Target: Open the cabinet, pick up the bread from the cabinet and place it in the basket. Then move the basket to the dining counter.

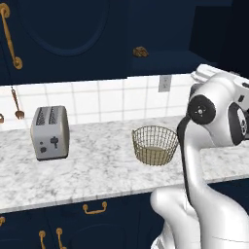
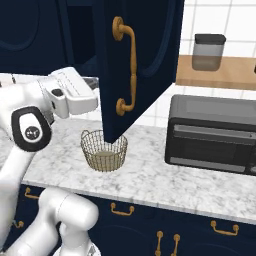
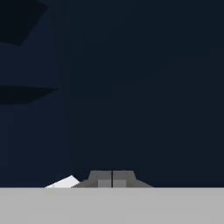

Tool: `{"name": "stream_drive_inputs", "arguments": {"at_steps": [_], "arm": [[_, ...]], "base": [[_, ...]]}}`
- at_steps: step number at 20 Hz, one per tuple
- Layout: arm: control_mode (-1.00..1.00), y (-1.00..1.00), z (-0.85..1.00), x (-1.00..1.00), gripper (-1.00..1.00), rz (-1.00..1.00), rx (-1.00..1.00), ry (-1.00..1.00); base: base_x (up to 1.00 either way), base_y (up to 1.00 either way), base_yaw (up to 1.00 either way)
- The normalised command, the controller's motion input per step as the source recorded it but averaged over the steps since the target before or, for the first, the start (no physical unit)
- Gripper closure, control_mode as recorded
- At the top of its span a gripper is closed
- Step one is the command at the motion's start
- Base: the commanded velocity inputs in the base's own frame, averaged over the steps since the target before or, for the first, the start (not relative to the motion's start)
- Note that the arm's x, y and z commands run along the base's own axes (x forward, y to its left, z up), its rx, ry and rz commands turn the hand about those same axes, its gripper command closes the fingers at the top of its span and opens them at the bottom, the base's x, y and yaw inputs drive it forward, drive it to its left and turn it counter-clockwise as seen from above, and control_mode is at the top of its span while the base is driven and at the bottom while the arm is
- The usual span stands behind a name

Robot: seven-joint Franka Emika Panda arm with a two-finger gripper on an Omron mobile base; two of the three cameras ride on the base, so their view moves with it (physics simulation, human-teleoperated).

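Note:
The navy cabinet's right door (image 2: 150, 55) stands swung open, its brass handle (image 2: 131, 65) facing the right base view. On the shelf inside lies the small brown bread (image 1: 140, 51). Below it, on the marble worktop (image 1: 97, 165), sits the tan wire basket (image 1: 154, 145), also visible as the basket (image 2: 104, 150), with nothing in it. My gripper (image 3: 112, 179) is shut with its fingertips touching and nothing between them, facing a dark navy surface up close. The hand is raised beside the open door's inner side, above and to the right of the basket in the left base view.
A grey toaster (image 1: 50, 132) stands left on the worktop. A black microwave (image 2: 212, 134) sits at the right, under a wooden shelf with a dark jar (image 2: 208, 51). The left cabinet door (image 1: 63, 29) is closed. A wall outlet (image 1: 165, 83) is behind the basket.

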Motion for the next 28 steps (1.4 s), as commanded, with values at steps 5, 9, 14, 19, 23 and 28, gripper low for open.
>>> {"name": "stream_drive_inputs", "arguments": {"at_steps": [5, 9, 14, 19, 23, 28], "arm": [[-1.00, -0.58, -0.18, 1.00, 1.00, -0.06, 0.06, 0.09], [-1.00, -1.00, 0.00, 0.57, 1.00, -0.05, 0.14, 0.01], [-1.00, -1.00, 0.00, 0.31, 1.00, -0.03, 0.20, -0.05], [-1.00, -0.31, 0.03, -0.40, 1.00, -0.04, 0.23, -0.17], [-1.00, 0.63, 0.04, -0.65, 1.00, 0.09, -0.01, -0.11], [-1.00, 0.86, 0.58, -0.42, 1.00, 0.58, -0.17, 0.10]], "base": [[0.00, 0.00, 0.00], [0.00, 0.00, 0.00], [0.00, 0.00, 0.00], [0.00, 0.00, 0.00], [0.00, 0.00, 0.00], [0.00, 0.00, 0.00]]}}
